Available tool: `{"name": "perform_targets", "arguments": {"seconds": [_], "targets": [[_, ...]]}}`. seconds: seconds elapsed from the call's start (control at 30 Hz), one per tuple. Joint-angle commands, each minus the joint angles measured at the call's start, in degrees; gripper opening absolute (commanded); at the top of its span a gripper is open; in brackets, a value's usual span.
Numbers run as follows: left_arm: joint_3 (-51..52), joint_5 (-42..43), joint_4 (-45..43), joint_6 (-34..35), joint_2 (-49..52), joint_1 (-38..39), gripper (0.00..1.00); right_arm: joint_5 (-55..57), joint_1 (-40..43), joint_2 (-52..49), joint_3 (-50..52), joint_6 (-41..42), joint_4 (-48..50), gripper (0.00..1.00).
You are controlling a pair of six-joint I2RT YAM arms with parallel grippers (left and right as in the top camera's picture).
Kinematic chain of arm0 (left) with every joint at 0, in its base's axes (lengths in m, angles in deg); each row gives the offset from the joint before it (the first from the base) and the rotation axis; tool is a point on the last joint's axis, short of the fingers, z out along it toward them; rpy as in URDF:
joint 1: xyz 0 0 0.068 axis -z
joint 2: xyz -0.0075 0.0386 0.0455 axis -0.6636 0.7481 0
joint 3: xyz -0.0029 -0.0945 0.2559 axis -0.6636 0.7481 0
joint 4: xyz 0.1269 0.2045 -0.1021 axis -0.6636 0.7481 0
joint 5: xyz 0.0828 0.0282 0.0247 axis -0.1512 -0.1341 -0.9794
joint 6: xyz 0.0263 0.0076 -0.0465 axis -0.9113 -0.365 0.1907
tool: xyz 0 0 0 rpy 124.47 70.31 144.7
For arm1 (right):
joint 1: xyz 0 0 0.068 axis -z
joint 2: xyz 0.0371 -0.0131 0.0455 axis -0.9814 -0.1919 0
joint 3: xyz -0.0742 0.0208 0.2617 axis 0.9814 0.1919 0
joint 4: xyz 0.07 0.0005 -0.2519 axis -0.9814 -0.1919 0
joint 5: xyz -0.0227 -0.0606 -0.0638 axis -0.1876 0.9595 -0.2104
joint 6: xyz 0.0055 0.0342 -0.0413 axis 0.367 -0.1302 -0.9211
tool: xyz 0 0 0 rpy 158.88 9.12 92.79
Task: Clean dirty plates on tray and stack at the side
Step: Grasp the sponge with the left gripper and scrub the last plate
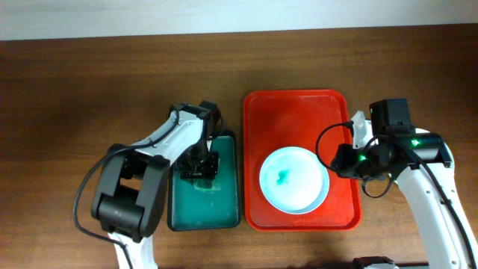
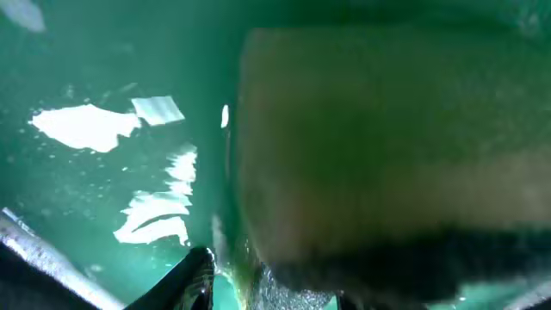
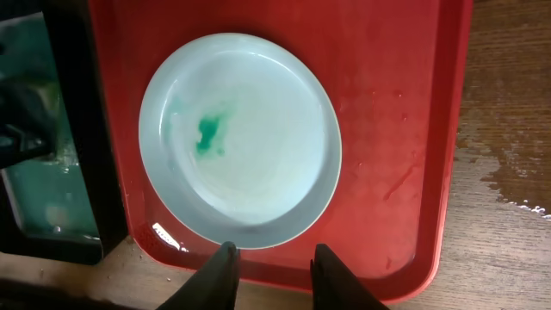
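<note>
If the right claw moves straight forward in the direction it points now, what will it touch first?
Most likely the near rim of the plate, which lies directly ahead of the right claw on the red tray. Whether it would pass above the rim or strike it is unclear.

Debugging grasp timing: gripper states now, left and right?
Left gripper: at the sponge in the basin; grip cannot be told.
Right gripper: open, empty, by the plate.

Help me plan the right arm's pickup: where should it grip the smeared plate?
Grip the plate by the rim nearest the right gripper, coming in low from that side: it lies flat and shallow on the red tray, so only the upturned lip offers purchase.
</note>
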Motion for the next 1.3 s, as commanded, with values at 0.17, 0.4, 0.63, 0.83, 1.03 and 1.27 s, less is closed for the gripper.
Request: {"name": "perform_targets", "arguments": {"seconds": [0.17,0.4,0.63,0.83,1.03,1.27], "targets": [[-4.66,0.20,3.74,-3.15,-0.83,0.59,0.15,-0.50,0.09,0.00,-0.39,-0.20,0.13,0.31],[4.57,-6.47,-14.51,-3.15,-3.78,1.64,0.52,-0.52,0.09,0.00,-0.37,-0.20,-0.09,0.31],[0.70,-6.25,-10.97,-3.15,-6.12,1.62,0.25,-0.52,0.09,0.00,-0.39,-0.20,-0.52,0.31],[-2.58,-4.00,1.07,-3.13,-9.20,1.64,0.74,-0.48,0.09,0.00,-0.37,-0.20,-2.08,0.31],[11.80,-2.40,-12.33,-2.62,-9.20,2.99,0.16,2.89,0.11,-0.11,7.32,4.83,0.37,0.31],[-0.22,-4.96,-4.33,-2.69,-13.64,2.99,0.00,2.73,0.15,-3.74,9.33,4.85,7.89,0.31]]}}
